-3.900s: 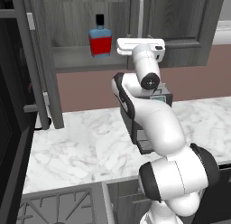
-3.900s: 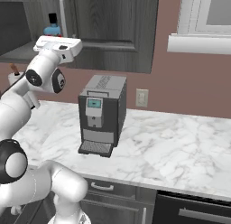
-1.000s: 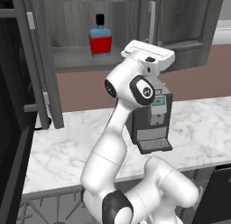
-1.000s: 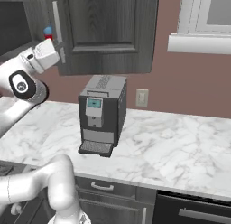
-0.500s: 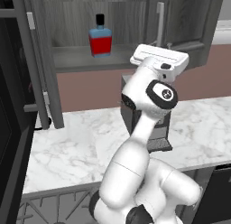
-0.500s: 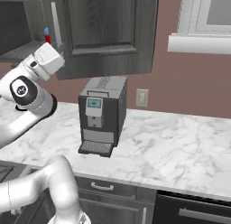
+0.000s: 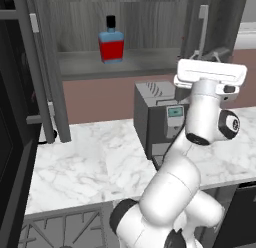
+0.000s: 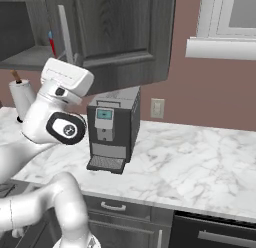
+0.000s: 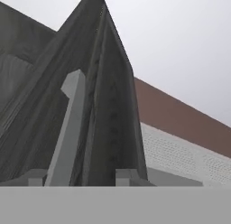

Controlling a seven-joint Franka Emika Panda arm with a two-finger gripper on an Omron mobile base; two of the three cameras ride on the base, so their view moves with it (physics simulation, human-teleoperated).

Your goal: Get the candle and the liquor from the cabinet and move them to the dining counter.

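The cabinet (image 7: 125,67) stands open, and the liquor (image 7: 111,42), a red and blue bottle with a black cap, sits upright on its shelf. A sliver of the liquor (image 8: 50,40) peeks past the right door's silver handle (image 8: 64,29). My gripper (image 7: 214,55) points upward at the lower end of that handle (image 7: 202,29), well to the right of the bottle. In the hand view my gripper (image 9: 81,175) straddles the handle (image 9: 67,123) and the door edge, open around them. The candle and the dining counter are out of view.
A dark coffee machine (image 7: 155,117) stands on the marble worktop (image 7: 90,162) under the cabinet, right beside my arm. The left cabinet door (image 7: 45,67) hangs open. A paper towel roll (image 8: 20,97) stands at the worktop's far end, and a wall outlet (image 8: 157,108) is behind.
The hand has swung to the right in the left base view, and the right cabinet door has swung wider open with it. The liquor has stayed on its shelf.
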